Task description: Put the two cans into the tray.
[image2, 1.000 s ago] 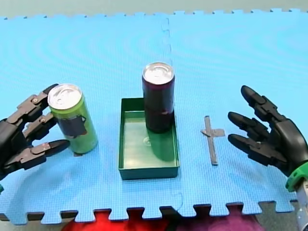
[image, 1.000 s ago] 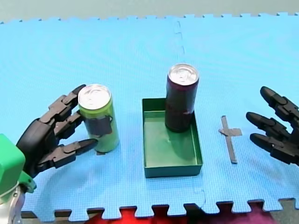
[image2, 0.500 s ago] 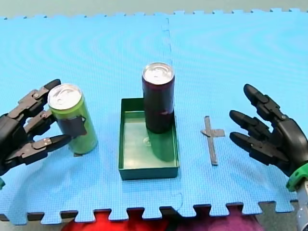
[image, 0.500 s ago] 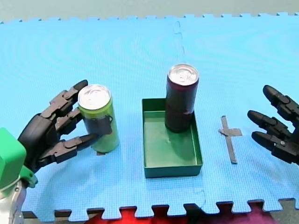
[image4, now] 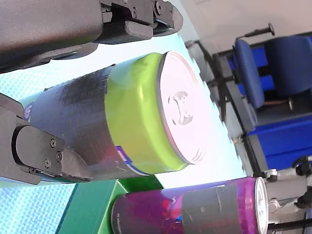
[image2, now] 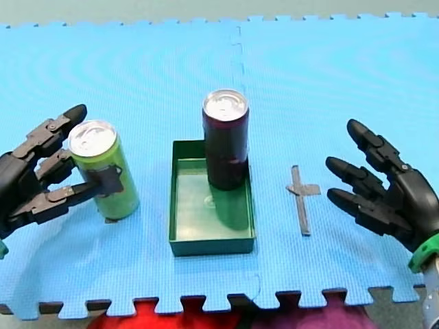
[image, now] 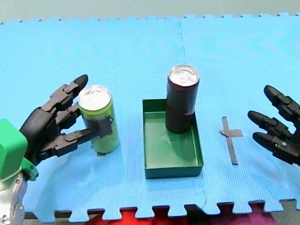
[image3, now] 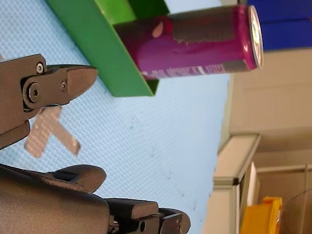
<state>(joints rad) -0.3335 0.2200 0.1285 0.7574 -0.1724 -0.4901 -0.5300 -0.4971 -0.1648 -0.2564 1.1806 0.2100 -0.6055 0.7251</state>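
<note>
**Green can between the left hand's open fingers, purple can in the tray**

The left hand (image: 51, 129) is open around the green can (image: 105, 110), with its thumb across the can's dark band and its fingers behind it. The can stands upright on the blue mat (image: 140, 47), just left of the green tray (image: 173, 171). The purple can (image: 182, 101) stands upright in the tray's far end. The right hand (image: 281, 133) is open and holds nothing, to the right of a grey tape cross (image: 229, 138)
</note>
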